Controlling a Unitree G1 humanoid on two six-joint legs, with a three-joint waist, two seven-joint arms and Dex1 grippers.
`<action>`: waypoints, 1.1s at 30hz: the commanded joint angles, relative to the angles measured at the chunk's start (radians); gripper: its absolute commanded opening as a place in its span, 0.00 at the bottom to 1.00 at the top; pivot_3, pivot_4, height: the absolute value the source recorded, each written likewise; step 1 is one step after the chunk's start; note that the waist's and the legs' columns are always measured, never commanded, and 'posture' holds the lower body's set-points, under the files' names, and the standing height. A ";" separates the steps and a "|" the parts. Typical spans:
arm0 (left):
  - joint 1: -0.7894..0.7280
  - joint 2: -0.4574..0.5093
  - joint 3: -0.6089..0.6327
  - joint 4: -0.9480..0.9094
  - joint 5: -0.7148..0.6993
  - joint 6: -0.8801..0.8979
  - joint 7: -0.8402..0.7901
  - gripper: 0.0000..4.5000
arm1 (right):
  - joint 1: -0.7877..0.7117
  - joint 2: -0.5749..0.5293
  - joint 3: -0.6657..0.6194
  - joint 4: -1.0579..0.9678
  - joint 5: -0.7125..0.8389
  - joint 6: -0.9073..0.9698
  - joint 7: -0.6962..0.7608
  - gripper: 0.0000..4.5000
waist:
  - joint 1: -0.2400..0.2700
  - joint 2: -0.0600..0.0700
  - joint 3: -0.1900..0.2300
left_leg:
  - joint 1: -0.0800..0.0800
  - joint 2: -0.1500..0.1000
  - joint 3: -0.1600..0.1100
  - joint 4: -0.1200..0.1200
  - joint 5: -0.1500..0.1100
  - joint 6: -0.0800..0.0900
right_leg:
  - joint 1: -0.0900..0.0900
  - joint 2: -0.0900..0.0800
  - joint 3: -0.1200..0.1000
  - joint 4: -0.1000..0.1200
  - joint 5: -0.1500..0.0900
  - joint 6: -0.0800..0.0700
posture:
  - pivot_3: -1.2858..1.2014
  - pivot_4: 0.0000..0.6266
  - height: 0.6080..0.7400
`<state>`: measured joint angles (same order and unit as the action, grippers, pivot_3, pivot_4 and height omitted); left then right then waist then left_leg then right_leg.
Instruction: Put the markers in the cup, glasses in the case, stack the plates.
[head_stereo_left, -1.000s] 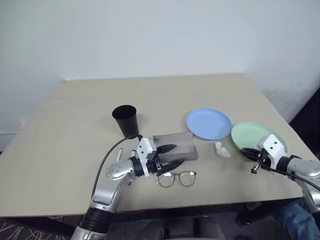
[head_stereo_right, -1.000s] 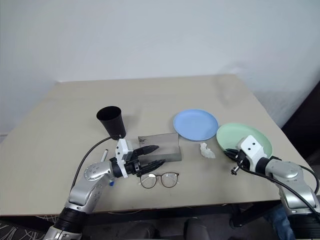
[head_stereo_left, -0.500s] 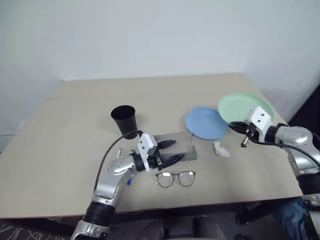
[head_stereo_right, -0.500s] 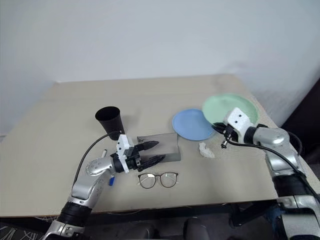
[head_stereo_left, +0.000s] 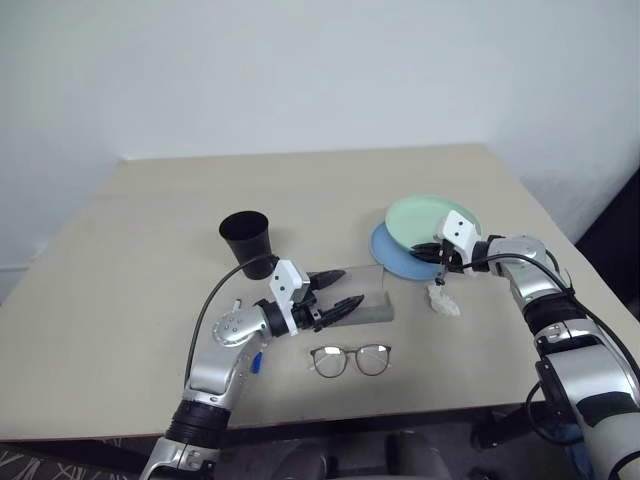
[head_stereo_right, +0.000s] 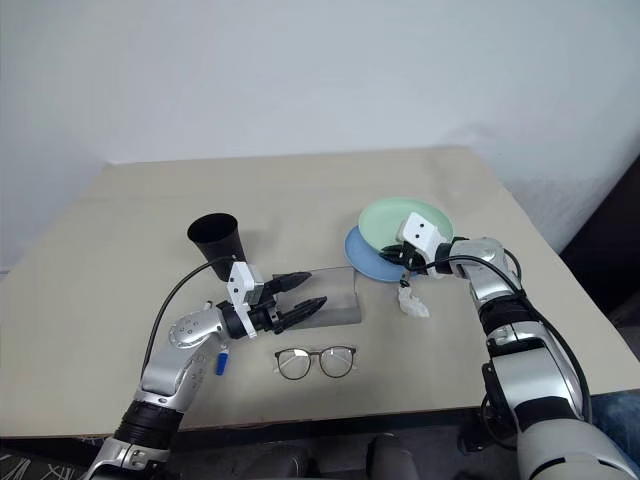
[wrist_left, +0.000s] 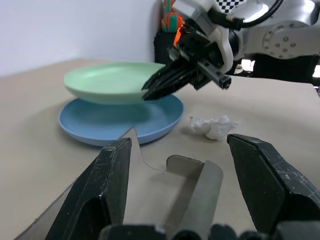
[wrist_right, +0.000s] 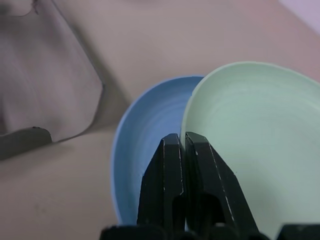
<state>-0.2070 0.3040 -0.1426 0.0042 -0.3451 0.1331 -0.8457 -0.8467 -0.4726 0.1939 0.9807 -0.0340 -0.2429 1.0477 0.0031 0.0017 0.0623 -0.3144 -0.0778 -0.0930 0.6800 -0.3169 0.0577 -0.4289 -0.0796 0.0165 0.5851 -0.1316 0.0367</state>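
Two plates are being stacked at this moment. Nearest the robot, the glasses (head_stereo_left: 350, 359) are lying folded on the table (head_stereo_left: 140, 200), just in front of the case (head_stereo_left: 362, 292). A marker (head_stereo_left: 257, 362) with a blue cap is seen beside the left forearm; the second marker cannot be made out clearly. The left gripper (head_stereo_left: 338, 292) is being held with its jaws spread partly apart, nothing gripped, fingers either side of the grey case's near end. The paper wad (head_stereo_left: 444, 301) is lying just right of the case.

Further back, the green plate (head_stereo_left: 430, 222) is being carried by the right gripper (head_stereo_right: 398, 260), jaws pinched tight on its rim, and is being held over the blue plate (head_stereo_left: 392, 258), offset toward the far right and not seated yet. Farthest back left, the cup (head_stereo_left: 246, 240) is standing upright, with no marker seen in it.

For a good stack, the green plate should be centred over the blue one before being lowered, and kept level so the rim is not caught on the blue edge. Release should be made only once it is resting flat; the wad should be avoided during withdrawal.
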 joint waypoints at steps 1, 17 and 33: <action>-0.006 0.000 0.011 -0.044 0.006 -0.019 0.012 0.72 | -0.041 0.012 -0.009 0.022 -0.006 -0.049 0.023 0.01 | 0.000 0.000 0.000 | 0.000 0.000 0.000 0.000 0.000 0.000 | 0.000 0.000 0.000 0.000 0.000 0.000 | 0.52 0.00 1.00; -0.001 -0.003 0.005 -0.051 0.009 -0.017 0.015 0.72 | -0.030 0.019 -0.045 0.021 0.000 -0.077 0.027 0.44 | -0.005 0.001 0.000 | 0.005 0.004 0.004 0.000 -0.001 -0.002 | 0.002 0.007 0.007 0.002 0.000 0.000 | 0.52 0.00 1.00; -0.033 -0.017 -0.001 -0.006 0.020 -0.030 -0.008 0.72 | 0.221 -0.164 -0.097 -0.498 0.139 0.205 0.209 0.44 | -0.003 0.000 0.000 | 0.007 0.006 0.009 0.000 -0.002 -0.002 | 0.002 0.010 0.014 0.002 0.000 0.000 | 0.52 0.00 1.00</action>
<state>-0.2150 0.2855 -0.1493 0.0116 -0.3275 0.1254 -0.8481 -0.6321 -0.6165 0.1241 0.5810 0.0602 -0.0819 1.2368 -0.0001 0.0021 0.0620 -0.3079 -0.0721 -0.0838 0.6803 -0.3192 0.0562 -0.4268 -0.0695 0.0305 0.5867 -0.1318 0.0369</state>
